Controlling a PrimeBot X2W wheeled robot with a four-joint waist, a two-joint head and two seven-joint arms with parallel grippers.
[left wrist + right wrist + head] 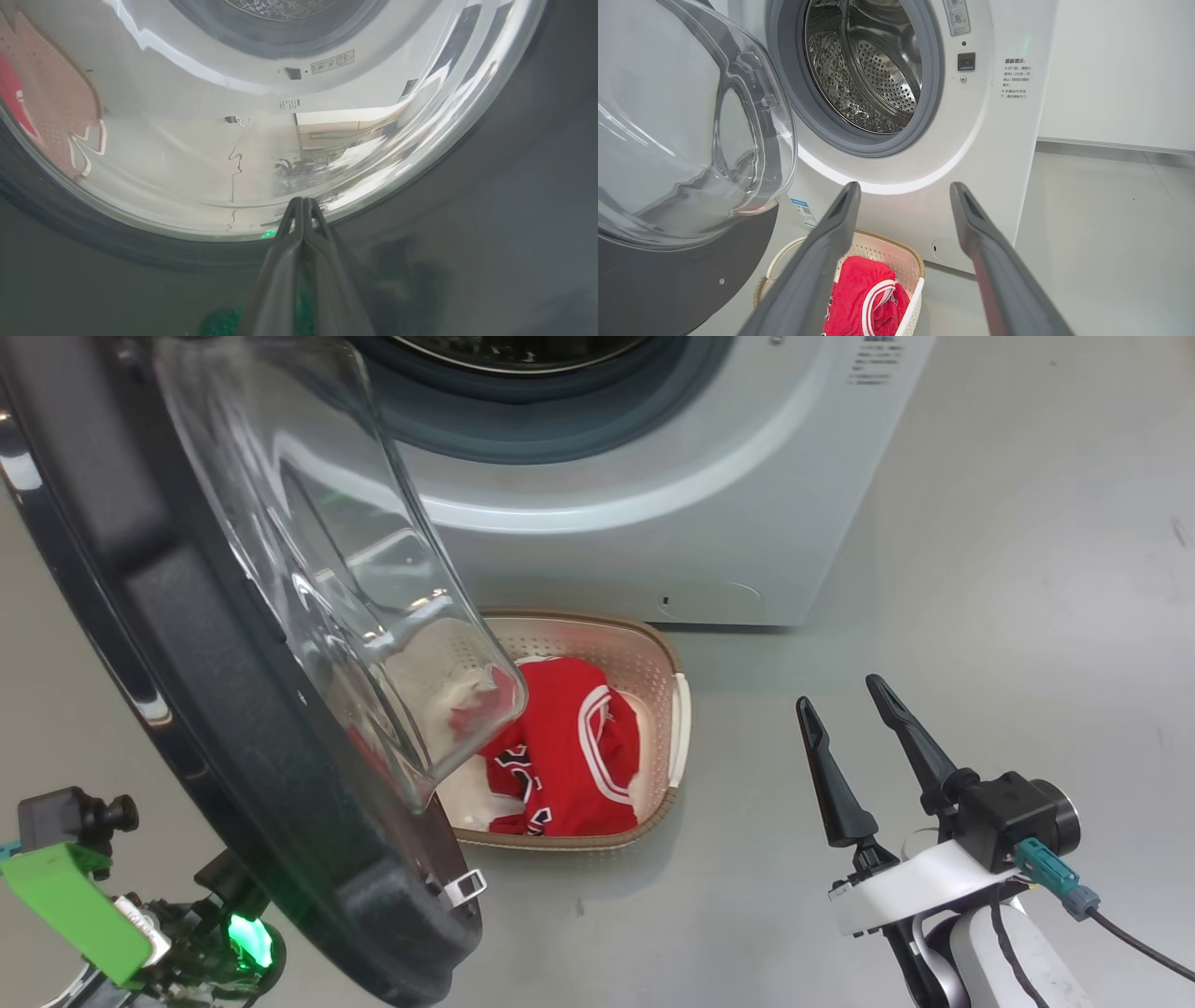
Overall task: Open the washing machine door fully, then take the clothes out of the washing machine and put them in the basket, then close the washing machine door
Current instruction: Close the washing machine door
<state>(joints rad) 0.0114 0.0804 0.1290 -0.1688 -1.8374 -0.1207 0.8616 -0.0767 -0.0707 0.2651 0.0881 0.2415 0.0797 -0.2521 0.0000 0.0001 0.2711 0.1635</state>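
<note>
The washing machine door [187, 663] stands part open at the left, and its glass bowl [327, 569] hangs over the basket's left half. The washing machine [653, 523] shows a bare steel drum [868, 70]. On the floor in front stands the basket [667, 653] with the red clothes [569, 756] inside. My left gripper [302, 201] is shut with nothing in it, its tips at the window edge on the door's [467, 233] outer face. My right gripper [838, 693] is open with nothing between its fingers, to the right of the basket. In the right wrist view this gripper [906, 186] points at the machine's front.
Grey floor [980, 616] spreads free to the right of the machine and basket. A white wall [1111, 70] rises behind it. A blue label sticker [802, 211] sits low on the machine's front. My left wrist hardware [93, 915] sits behind the door's lower edge.
</note>
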